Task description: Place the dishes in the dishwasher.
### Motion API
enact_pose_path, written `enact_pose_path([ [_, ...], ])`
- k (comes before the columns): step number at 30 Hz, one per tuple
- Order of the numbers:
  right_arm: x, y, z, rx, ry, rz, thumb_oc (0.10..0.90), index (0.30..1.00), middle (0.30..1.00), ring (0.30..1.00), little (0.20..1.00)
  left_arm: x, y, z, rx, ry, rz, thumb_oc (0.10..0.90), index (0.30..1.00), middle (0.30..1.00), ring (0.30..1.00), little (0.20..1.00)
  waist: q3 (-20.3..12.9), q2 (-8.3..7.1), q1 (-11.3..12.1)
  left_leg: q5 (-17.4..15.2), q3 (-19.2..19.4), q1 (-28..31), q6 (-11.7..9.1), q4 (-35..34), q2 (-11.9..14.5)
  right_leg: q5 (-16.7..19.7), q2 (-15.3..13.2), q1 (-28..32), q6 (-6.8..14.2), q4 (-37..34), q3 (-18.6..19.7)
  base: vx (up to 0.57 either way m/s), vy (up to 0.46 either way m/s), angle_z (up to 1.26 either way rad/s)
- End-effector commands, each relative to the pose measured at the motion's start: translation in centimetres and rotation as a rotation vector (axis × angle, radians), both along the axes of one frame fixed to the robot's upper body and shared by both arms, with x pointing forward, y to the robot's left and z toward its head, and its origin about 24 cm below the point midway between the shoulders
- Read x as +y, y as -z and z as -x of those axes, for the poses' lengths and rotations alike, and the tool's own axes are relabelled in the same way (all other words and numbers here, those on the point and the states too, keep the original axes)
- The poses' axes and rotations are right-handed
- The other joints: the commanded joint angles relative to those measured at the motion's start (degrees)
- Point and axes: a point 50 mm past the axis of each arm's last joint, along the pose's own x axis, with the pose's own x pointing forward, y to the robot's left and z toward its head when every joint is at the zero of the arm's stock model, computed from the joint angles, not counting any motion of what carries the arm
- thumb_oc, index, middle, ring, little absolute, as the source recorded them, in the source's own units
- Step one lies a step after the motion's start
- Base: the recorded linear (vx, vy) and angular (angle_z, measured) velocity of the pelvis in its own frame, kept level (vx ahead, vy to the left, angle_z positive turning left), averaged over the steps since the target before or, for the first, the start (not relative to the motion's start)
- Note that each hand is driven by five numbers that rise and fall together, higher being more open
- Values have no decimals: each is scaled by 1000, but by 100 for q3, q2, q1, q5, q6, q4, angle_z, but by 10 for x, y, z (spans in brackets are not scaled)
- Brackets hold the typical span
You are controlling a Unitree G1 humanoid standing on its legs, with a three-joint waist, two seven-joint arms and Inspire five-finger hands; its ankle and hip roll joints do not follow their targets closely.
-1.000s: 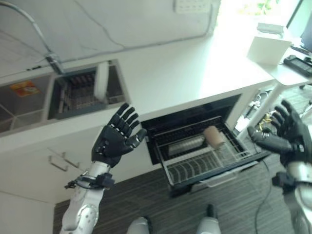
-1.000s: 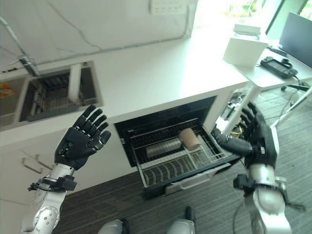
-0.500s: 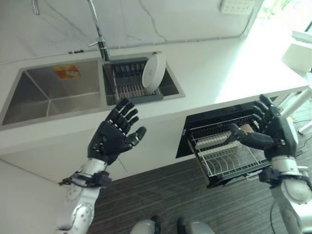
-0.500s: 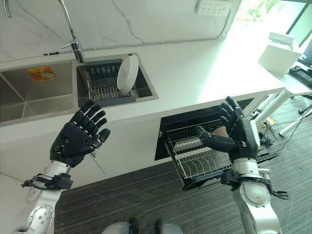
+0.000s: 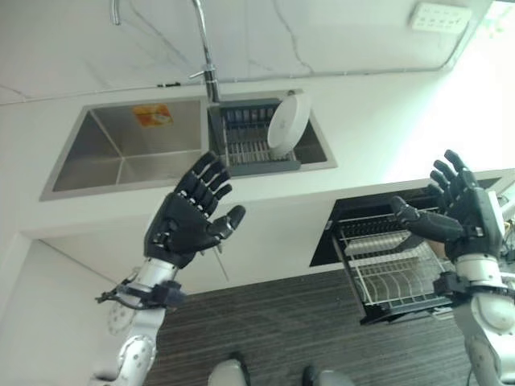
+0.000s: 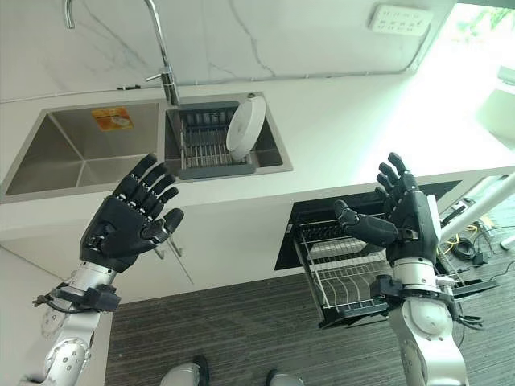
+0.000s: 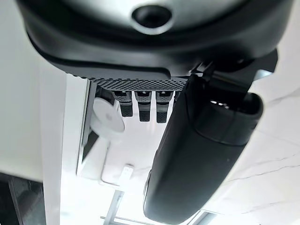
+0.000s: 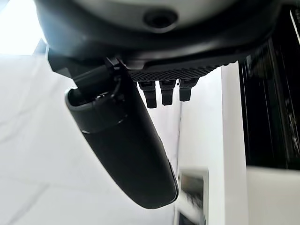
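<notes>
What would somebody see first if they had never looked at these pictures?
Two dark hands held up open in the air: the left robot hand in front of the sink, the right robot hand above the pulled-out dishwasher rack. Next, the white plate standing on edge in the dark drying rack in the sink's right basin, under the tap.

Brushed-steel sink [image 5: 121, 157] (glossy plate [image 5: 288, 135])

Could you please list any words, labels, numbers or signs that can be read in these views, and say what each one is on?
None can be read.
Orange sticker on the back wall of the left sink basin: its print is too small and blurred to read.
White wall panel above the counter: rows of small marks, illegible.
White plate in the sink rack: plain, no text.
</notes>
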Motion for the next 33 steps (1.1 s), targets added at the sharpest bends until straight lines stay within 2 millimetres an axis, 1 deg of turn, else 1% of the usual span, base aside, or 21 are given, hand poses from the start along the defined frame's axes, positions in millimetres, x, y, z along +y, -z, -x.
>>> enact_pose_path([
  [1,4,-58,1,-295,-87,74,800,900,900,900,900,-2,-53,6,-334,-23,-34,800,900,900,900,900,-547,67,105,597,378,131,33,-348,-115,173,482,241,21,-32,45,186,220,-42],
  [3,9,-56,2,-300,-122,63,800,900,900,900,900,0,-56,7,-352,-34,-50,800,900,900,900,900,-629,51,140,455,238,282,146,-348,-305,213,309,295,163,-32,40,241,284,-26],
  [5,9,-55,5,-296,-132,64,800,900,900,900,900,1,-59,8,-368,-31,-57,800,900,900,900,900,-674,25,142,402,221,388,222,-348,-394,281,237,345,224,-32,29,189,212,-11],
  [8,11,-55,6,-309,-142,48,800,900,900,900,900,0,-65,9,-409,-41,-102,800,900,900,900,900,-716,-27,164,327,139,520,375,-348,-578,563,157,419,311,-32,38,155,175,3],
  [10,14,-55,3,-324,-145,30,800,900,900,900,900,-2,-68,8,-425,-44,-120,800,900,900,900,900,-733,-39,186,266,61,614,494,-348,-703,830,115,494,345,-32,49,157,195,8],
  [12,18,-56,1,-341,-141,11,800,900,900,900,900,-4,-71,8,-439,-35,-135,800,900,900,900,900,-755,-12,226,186,-5,730,624,-348,-811,1284,95,647,371,-32,-41,147,211,7],
  [14,21,-58,1,-366,-137,1,800,900,900,900,900,-8,-73,8,-456,-10,-148,800,900,900,900,900,-744,17,241,120,-58,833,741,-348,-907,1659,104,586,396,530,-34,97,180,15],
  [15,24,-59,2,-380,-138,-6,800,900,900,900,900,-11,-74,9,-473,-2,-166,800,900,900,900,900,-715,57,216,76,-130,942,793,-348,-945,1858,168,316,401,1151,40,97,153,21],
  [16,26,-59,1,-388,-150,-10,800,900,900,900,900,-13,-75,10,-484,-3,-176,800,900,900,900,900,-697,75,188,39,-159,1004,800,-348,-953,1885,178,83,368,1257,61,156,90,24],
  [17,28,-60,2,-392,-167,-8,800,900,900,900,900,-13,-76,10,-487,-6,-181,800,900,900,900,900,-694,73,173,-9,-170,1043,784,-348,-939,1712,122,-95,295,942,-48,179,-16,21],
  [18,27,-61,2,-393,-173,-9,800,900,900,900,900,-13,-77,10,-484,-5,-177,800,900,900,900,900,-705,63,170,-24,-157,1053,762,-348,-914,1605,83,-80,266,650,-129,223,-116,8],
  [19,26,-62,2,-397,-199,-22,800,900,900,900,900,-13,-78,9,-480,-3,-170,800,900,900,900,900,-709,33,149,-70,-159,1084,730,-348,-887,1582,4,-87,251,205,-165,208,-284,-2],
  [20,24,-65,2,-412,-234,-57,800,900,900,900,900,-14,-78,7,-480,2,-174,800,900,900,900,900,-652,-66,69,-169,-188,1164,664,-348,-895,1399,-173,-365,271,-32,19,191,-323,-10],
  [21,23,-66,2,-426,-239,-69,800,900,900,900,900,-15,-79,6,-480,5,-178,800,900,900,900,900,-646,-116,43,-219,-197,1192,637,-348,-910,1319,-245,-524,299,-32,166,196,-394,-15],
  [24,29,-68,1,-474,-267,-104,800,900,900,900,900,-23,-76,0,-460,25,-201,800,900,900,900,900,-626,-183,-83,-422,-327,1323,520,-348,-805,1546,-396,-935,480,-32,765,227,-421,31],
  [25,33,-69,-1,-463,-266,-79,800,900,900,900,900,-25,-76,-2,-452,38,-201,800,900,900,900,900,-622,-182,-86,-470,-355,1358,459,-348,-673,1440,-393,-955,537,-32,775,250,-497,49],
  [27,32,-72,-3,-456,-267,-89,800,900,900,900,900,-24,-75,-2,-430,39,-199,800,900,900,900,900,-674,-194,-49,-446,-264,1343,297,-348,-415,1193,-374,-882,628,-32,584,189,-448,64],
  [28,31,-75,-6,-453,-276,-115,800,900,900,900,900,-24,-74,-3,-409,41,-177,800,900,900,900,900,-721,-192,-24,-392,-197,1316,180,-348,-212,1092,-337,-832,650,-32,486,150,-420,50],
  [31,31,-78,-10,-456,-267,-112,800,900,900,900,900,-25,-72,-5,-391,40,-153,800,900,900,900,900,-744,-199,-29,-209,-15,1325,18,-348,195,977,-177,-736,533,-32,345,115,-375,6],
  [32,30,-79,-10,-455,-264,-111,800,900,900,900,900,-26,-72,-5,-390,44,-149,800,900,900,900,900,-738,-207,-33,-156,48,1332,11,-348,247,964,-152,-715,501,-32,306,64,-375,-4],
  [33,28,-80,-11,-452,-246,-95,800,900,900,900,900,-27,-72,-6,-383,56,-128,800,900,900,900,900,-705,-234,-27,-27,173,1350,1,-348,340,926,-79,-655,402,-32,213,61,-437,13],
])
